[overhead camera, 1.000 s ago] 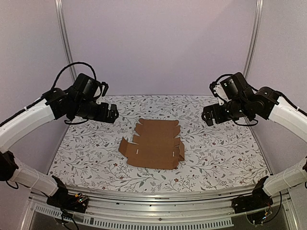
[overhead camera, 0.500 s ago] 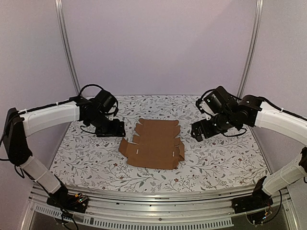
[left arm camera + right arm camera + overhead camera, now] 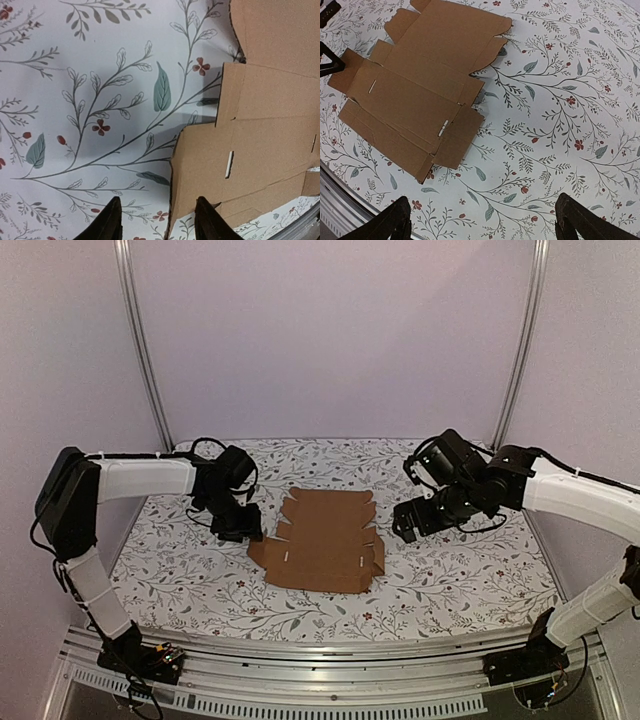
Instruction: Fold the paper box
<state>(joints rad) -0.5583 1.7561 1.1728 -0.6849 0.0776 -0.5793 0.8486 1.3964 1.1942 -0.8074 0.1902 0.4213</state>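
Note:
The paper box [image 3: 327,540] lies as a flat brown die-cut sheet in the middle of the table, its left flap slightly raised. My left gripper [image 3: 243,530] hangs low at that left flap. In the left wrist view the paper box [image 3: 265,135] has its flap edge between the open fingers of my left gripper [image 3: 157,207], with the right fingertip [image 3: 202,210] over the cardboard. My right gripper [image 3: 403,525] hovers just right of the sheet. In the right wrist view my right gripper [image 3: 482,212] stands wide open over bare cloth, and the paper box [image 3: 420,85] lies ahead at the upper left.
A floral cloth [image 3: 460,580] covers the table. A metal rail [image 3: 300,695] runs along the near edge, with both arm bases on it. Two upright frame posts [image 3: 140,340] [image 3: 520,340] and plain walls close off the back.
Both arms have come down and inward to the sheet's left and right edges. The left jaws have narrowed; the right jaws stay wide. The sheet has not moved.

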